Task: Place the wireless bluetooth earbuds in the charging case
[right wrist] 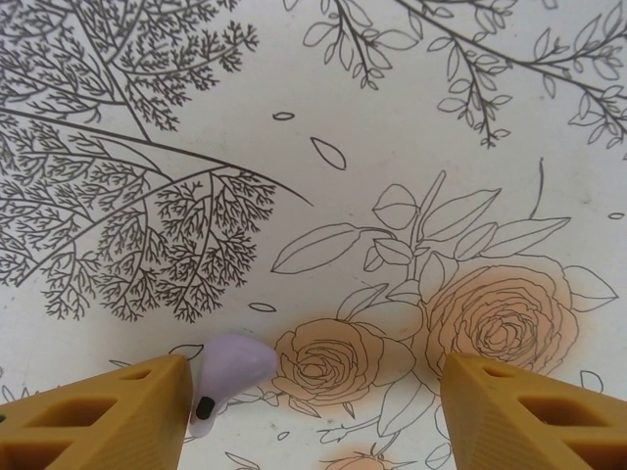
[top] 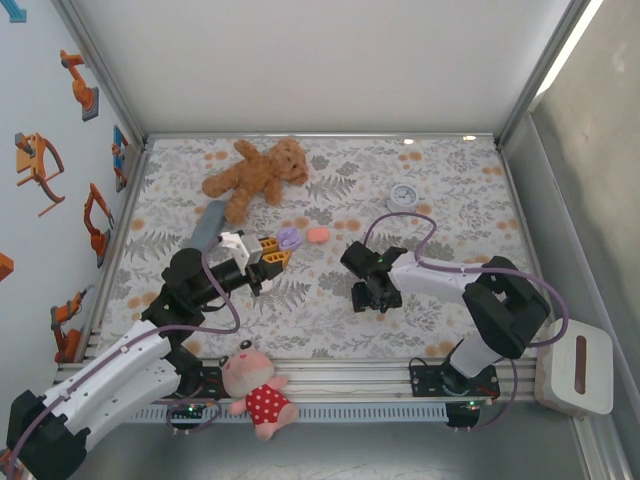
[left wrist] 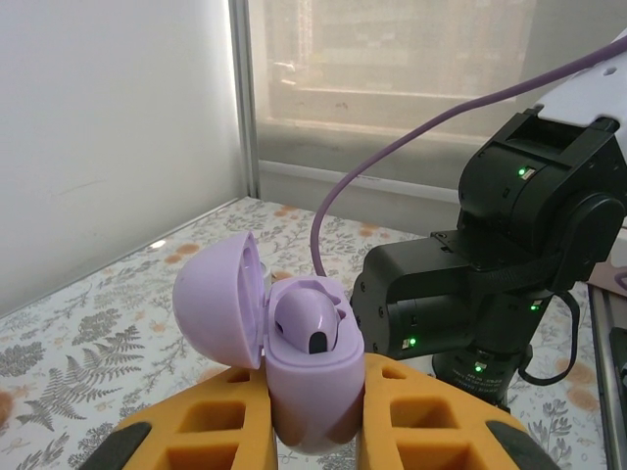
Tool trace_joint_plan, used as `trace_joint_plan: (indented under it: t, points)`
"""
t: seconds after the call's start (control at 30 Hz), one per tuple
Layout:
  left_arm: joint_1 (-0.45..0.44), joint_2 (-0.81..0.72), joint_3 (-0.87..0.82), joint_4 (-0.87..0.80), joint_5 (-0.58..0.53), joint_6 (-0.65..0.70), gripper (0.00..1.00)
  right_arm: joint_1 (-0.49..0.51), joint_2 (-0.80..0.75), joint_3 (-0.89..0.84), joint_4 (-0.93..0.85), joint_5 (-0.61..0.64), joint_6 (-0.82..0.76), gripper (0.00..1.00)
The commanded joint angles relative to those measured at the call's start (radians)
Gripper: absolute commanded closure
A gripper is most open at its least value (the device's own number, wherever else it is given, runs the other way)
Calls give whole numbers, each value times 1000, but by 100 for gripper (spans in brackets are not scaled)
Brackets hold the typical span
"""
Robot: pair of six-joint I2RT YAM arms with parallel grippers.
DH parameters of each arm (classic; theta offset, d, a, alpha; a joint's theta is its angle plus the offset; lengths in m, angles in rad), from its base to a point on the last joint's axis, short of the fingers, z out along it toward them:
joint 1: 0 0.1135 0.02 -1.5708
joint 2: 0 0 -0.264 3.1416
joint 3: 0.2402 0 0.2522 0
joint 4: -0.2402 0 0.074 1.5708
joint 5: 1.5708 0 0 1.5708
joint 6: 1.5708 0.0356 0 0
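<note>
- Purple earbud (right wrist: 230,367) loose on the patterned cloth (right wrist: 392,147) covering the counter, at 7 o'clock in the right wrist view, close against the inner side of one yellow finger (right wrist: 108,411); touching or not, cannot tell.
- Second purple earbud (left wrist: 312,328) seated inside the charging case (left wrist: 313,392), dark tip toward the camera.
- Charging case purple, upright, lid (left wrist: 220,299) swung open toward 9 o'clock.
- Left tool (left wrist: 313,431) clamped on the lower body of the case, a yellow finger pressed on each side.
- Right tool (right wrist: 313,392) apart, pointing down over the cloth, loose bud just inside one finger, not gripped.
- In the top view, pink rounded piece (top: 318,235) just beside the case at 3 o'clock.
- Teddy bear (top: 258,175) at 11 o'clock of the case, lying on the cloth.
- Small white round thing (top: 402,196) at 1 o'clock of the right tool, well apart.
- Pink doll (top: 258,390) at 6 o'clock, at the near edge between the arm bases.
</note>
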Motion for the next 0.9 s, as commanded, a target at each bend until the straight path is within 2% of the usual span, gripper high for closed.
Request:
trace_joint_plan:
  t: [0.0, 0.3, 0.57, 0.7, 0.87]
  points:
    - [-6, 4, 24, 6, 6, 2, 100, 7, 1, 19, -53, 37, 19, 35]
    - [-6, 18, 29, 11, 9, 3, 100, 11, -32, 22, -85, 40, 19, 38]
    - [-7, 23, 32, 11, 12, 5, 100, 4, -140, 47, -64, 22, -24, 36]
    - [-7, 26, 32, 7, 12, 6, 100, -45, -181, 30, -1, -70, -100, 38]
    - [-6, 25, 34, 1, 10, 0, 100, -101, -155, 23, 5, -166, -158, 44]
